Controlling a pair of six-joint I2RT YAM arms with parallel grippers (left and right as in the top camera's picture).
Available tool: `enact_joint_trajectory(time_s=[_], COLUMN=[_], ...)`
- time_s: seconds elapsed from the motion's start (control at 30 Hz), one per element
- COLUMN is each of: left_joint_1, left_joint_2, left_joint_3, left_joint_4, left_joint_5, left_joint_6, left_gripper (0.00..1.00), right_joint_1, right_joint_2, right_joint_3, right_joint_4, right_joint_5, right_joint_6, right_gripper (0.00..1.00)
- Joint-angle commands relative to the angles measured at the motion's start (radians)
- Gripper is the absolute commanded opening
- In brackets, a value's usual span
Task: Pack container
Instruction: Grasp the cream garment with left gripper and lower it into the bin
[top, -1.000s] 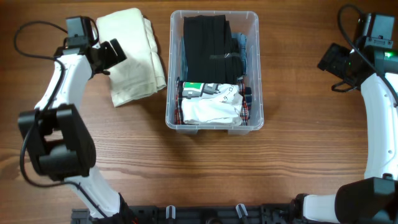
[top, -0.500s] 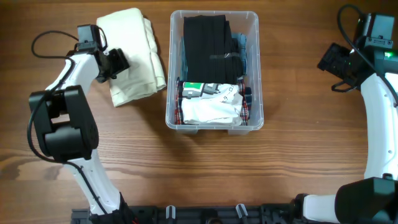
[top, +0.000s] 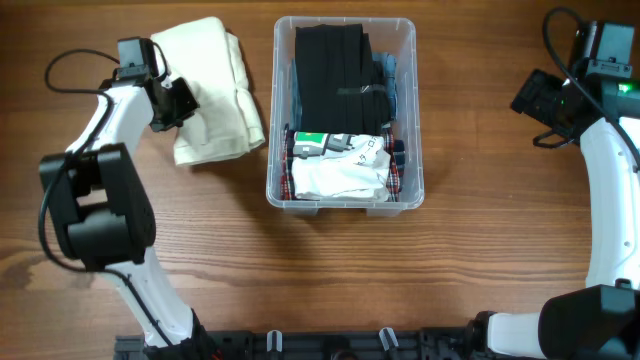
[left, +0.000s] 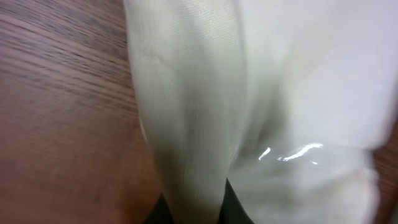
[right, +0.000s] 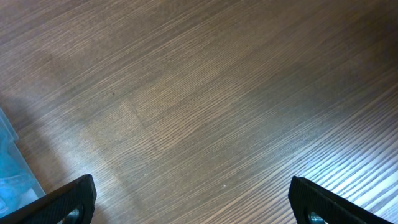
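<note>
At the middle of the table (top: 320, 280) stands the container (top: 345, 204), clear plastic, already largely filled: a black folded garment (top: 330, 80) takes up its far half, a white printed garment (top: 340, 172) its near half, with a plaid item (top: 401, 178) showing at the edges beneath and something blue (top: 389, 72) along the right wall. One piece is outstanding: a cream folded cloth (top: 215, 90) lies on the wood just beside the container's left wall, not yet inside. I judge the packing mostly complete, with this cloth left to lift and lay on top. My left gripper (top: 180, 100) sits at the cloth's left edge, closed down tight; the wrist view shows a fold of the cream fabric (left: 249, 93) running down between my dark fingers (left: 233, 208), so I record it as pinched. My right gripper (right: 193, 205) stands spread to full width over bare wood, well apart from the cloth, holding and touching nothing; only a corner of the container appears at its left.
</note>
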Motion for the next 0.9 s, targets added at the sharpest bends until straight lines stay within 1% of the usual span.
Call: enact_joint_trajectory(time_s=[0.0,0.13,0.27,0.37,0.43,0.57,0.63,0.7,0.87], left_joint_1=[-0.003,-0.053,-0.136,-0.224,-0.312,-0.47,-0.543,-0.607,-0.689], left_joint_2=[-0.201,-0.373,-0.488,-0.565,-0.623,-0.705,-0.718,-0.701,-0.594], left_joint_3=[0.0,0.0,0.0,0.0,0.001,0.008,0.008,0.008,0.007], left_joint_4=[0.004,0.005,0.007,0.018,0.034,0.062,0.053,0.058,0.089], left_joint_5=[-0.02,-0.013,-0.012,-0.012,-0.011,-0.012,-0.012,-0.012,-0.011], left_joint_6=[-0.012,-0.068,-0.068,-0.111,-0.144,-0.159,-0.22,-0.25,-0.304], left_gripper=[0.04,0.04,0.04,0.04,0.04,0.04,0.04,0.04,0.04], right_joint_1=[0.002,0.002,0.002,0.002,0.002,0.002,0.002,0.002,0.002], right_joint_2=[-0.002,-0.002,-0.002,-0.002,-0.002,-0.002,-0.002,-0.002,-0.002], right_joint_3=[0.009,0.009,0.009,0.009,0.009,0.009,0.009,0.009,0.009], right_joint_4=[0.002,0.002,0.001,0.002,0.002,0.002,0.001,0.002,0.002], right_joint_5=[0.01,0.01,0.01,0.01,0.01,0.01,0.01,0.01,0.01], right_joint_6=[0.012,0.011,0.012,0.012,0.012,0.012,0.011,0.012,0.011], right_gripper=[1.0,1.0,1.0,1.0,1.0,1.0,1.0,1.0,1.0])
